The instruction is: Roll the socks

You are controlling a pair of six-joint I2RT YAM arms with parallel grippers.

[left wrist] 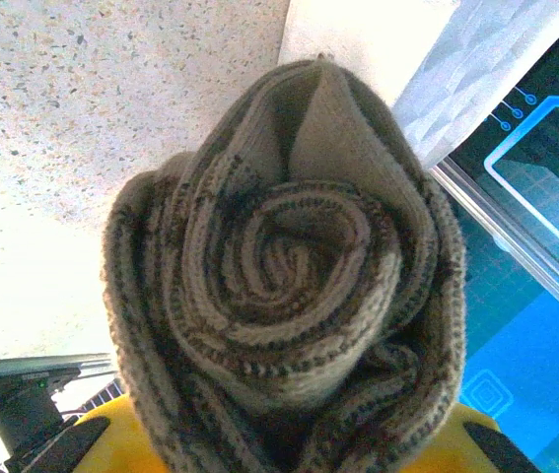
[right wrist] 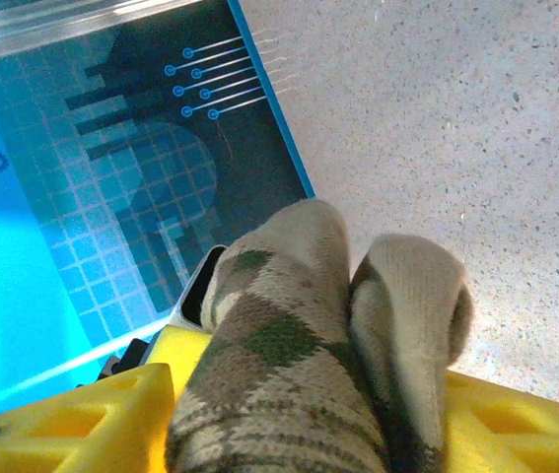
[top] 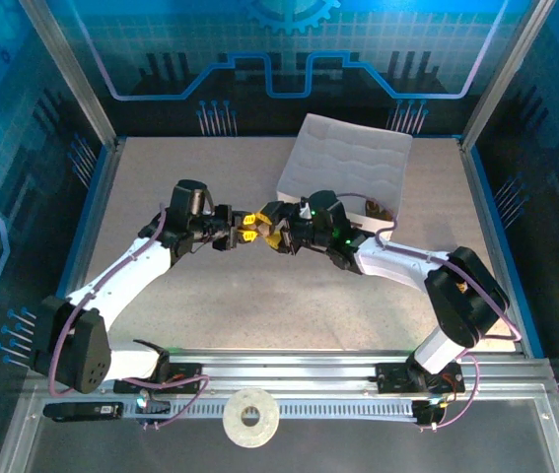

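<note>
left tool [top: 246, 225] clamped on the one rolled checked sock [left wrist: 289, 256]; right tool [top: 279, 237] around it, grip unclear

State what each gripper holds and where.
Left gripper clamps the sock roll across its coiled body; right gripper straddles the checked end, grip uncertain.

One sock roll [left wrist: 289, 266], one box [top: 348, 158], two arms [top: 131, 271] [top: 397, 261]

Table [top: 259, 305]: pale speckled top, bare toward 6 o'clock. White quilted box [top: 343, 163] at about 1 o'clock from table centre, lying flat, turned askew to the table edges. White ring [top: 250, 418], like a tape roll, at 6 o'clock on the metal rail [top: 358, 379]. Blue printed wall panels [top: 161, 49] at 9, 12 and 3 o'clock.
</note>
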